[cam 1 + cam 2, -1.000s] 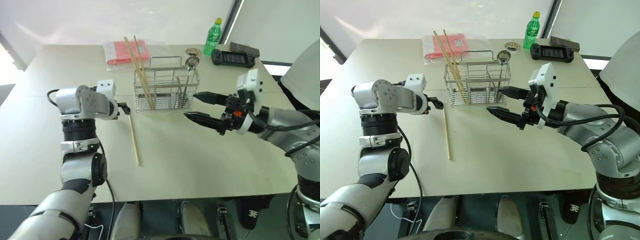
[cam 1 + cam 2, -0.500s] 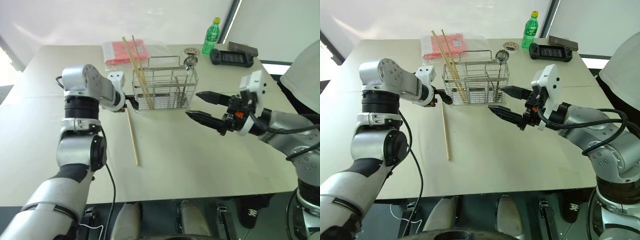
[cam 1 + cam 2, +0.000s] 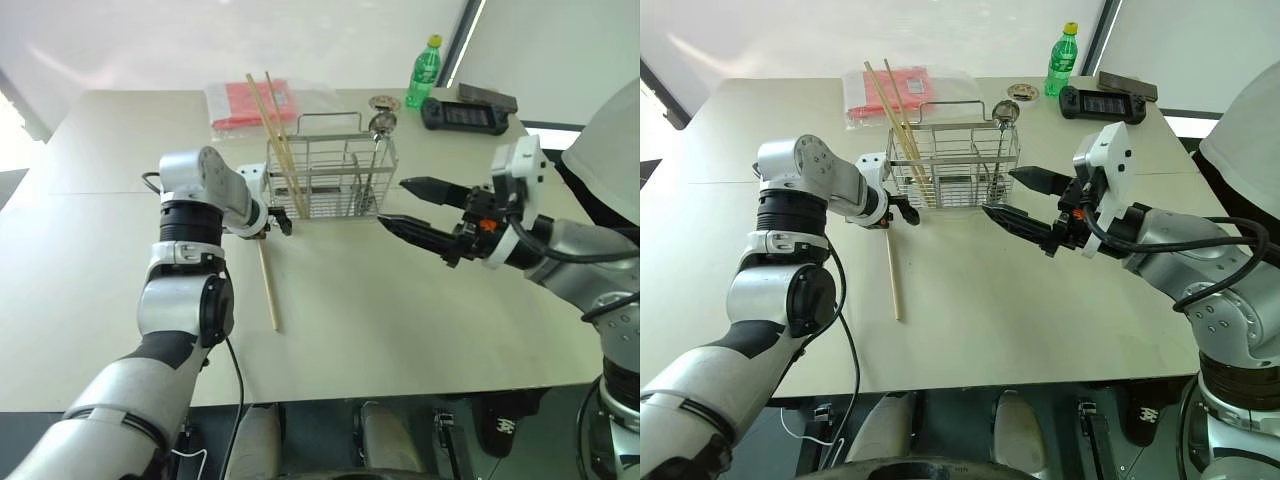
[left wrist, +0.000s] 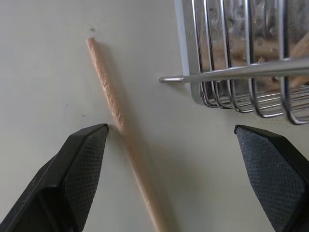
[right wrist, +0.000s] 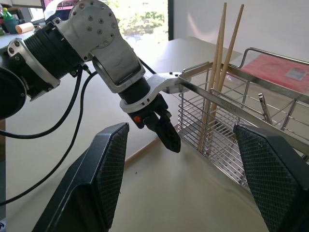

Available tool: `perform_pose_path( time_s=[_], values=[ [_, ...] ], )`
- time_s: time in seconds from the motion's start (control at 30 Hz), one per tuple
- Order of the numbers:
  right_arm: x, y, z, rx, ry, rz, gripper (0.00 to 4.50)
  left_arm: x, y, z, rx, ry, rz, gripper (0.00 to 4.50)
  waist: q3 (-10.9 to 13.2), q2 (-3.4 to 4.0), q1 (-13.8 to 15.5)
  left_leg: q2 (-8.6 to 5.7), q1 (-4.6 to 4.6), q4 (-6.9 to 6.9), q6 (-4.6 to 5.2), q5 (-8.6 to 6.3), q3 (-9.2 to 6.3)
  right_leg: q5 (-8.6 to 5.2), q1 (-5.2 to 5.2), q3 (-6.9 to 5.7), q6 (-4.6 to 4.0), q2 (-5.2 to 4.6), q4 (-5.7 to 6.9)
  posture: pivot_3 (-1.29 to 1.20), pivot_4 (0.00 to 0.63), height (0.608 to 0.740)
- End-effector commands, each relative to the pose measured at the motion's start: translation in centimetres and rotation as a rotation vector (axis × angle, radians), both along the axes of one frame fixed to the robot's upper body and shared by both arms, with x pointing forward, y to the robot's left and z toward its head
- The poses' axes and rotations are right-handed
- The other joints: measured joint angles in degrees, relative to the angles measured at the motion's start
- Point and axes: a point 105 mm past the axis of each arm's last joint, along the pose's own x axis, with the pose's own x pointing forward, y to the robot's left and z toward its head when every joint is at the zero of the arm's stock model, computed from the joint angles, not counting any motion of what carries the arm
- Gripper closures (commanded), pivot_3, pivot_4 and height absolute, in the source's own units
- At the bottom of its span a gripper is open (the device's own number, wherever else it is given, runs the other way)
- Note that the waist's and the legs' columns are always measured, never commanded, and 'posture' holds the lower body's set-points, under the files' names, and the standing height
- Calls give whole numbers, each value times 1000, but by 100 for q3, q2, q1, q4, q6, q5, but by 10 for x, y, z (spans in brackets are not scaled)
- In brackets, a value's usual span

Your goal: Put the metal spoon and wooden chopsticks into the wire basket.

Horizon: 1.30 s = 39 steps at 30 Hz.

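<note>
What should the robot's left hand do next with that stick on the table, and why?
Probably lower and close on the chopstick. The left hand hangs open above it beside the wire basket, with the stick lying between its fingers. Two chopsticks and the spoon already stand inside.

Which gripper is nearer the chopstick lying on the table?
Left. The left gripper hangs open right over the chopstick; the right gripper is open beyond the basket.

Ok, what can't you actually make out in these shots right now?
- Loose wooden chopstick: left wrist view's edge cuts off its near end.
- Metal spoon: head views, handle lost among wire basket wires.
- Left gripper: head views, one finger hidden behind the other.
- Green bottle: label too small to read.
</note>
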Motion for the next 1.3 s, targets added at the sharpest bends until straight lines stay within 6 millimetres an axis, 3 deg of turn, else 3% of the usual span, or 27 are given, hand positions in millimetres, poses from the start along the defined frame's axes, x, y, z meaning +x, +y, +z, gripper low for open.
perform_pose_path(
  time_s=[0.03, 0.37, 0.53, 0.67, 0.93, 1.07, 1.2, 1.27, 1.3],
  values=[
    [-6, 1, 13, 0, -60, 5, 912, 2, 14, -5, 29, 2, 60, 79, 0, 0, -1, 0, 0, 0, 0, 0, 0, 0, 0, 0, 0, 0, 0, 0, 150, 721],
    [-3, 0, 15, 8, -68, -5, 912, -4, 22, -11, 50, 34, 79, 79, -4, 7, -22, 0, 6, 0, 0, 0, 1, 0, 2, 1, 0, 0, 3, 0, 150, 721],
    [0, 0, 17, 19, -75, -13, 912, -3, 30, -11, 101, 17, 96, 2313, -4, 7, -18, 0, 6, -1, 0, 0, 1, 0, 0, 1, 0, 0, 3, 0, 150, 721],
    [1, -1, 18, 24, -77, -19, 912, -2, 34, -11, 112, 13, 108, 4392, -4, 7, -6, 0, 5, -1, 0, 0, 1, 0, 1, 1, 0, 0, 2, 0, 150, 721],
    [5, -2, 19, 30, -77, -26, 912, -3, 54, -5, 132, -5, 157, 4455, -4, 7, -37, 1, 5, -2, -1, 0, 1, 0, -2, 1, 0, 0, 4, 0, 150, 721],
    [5, -3, 15, 10, -63, -21, 912, 8, 80, 14, 142, -136, 224, 4455, -4, 7, -44, 1, 5, -5, -1, 0, 1, 0, -6, 2, 0, 0, 6, 0, 150, 721],
    [-2, -6, 10, -28, -32, 6, 912, 27, 126, 49, 79, -384, 366, 4455, -1, 2, -9, 1, -1, -6, -2, 1, 1, 0, -12, 1, 0, 0, 6, 0, 150, 721],
    [-3, -9, 10, -32, -24, 4, 912, 37, 140, 79, 34, -567, 380, 4455, -1, 2, 1, 1, -2, -6, -2, 1, 2, 0, -11, 1, -1, 0, 2, 0, 150, 721],
    [-4, -10, 9, -36, -19, 1, 912, 42, 144, 103, -9, -689, 375, 4455, -1, 2, 11, 1, -2, -7, -3, 1, 2, 1, -10, 1, -1, 0, 1, 0, 150, 721]
  ],
)
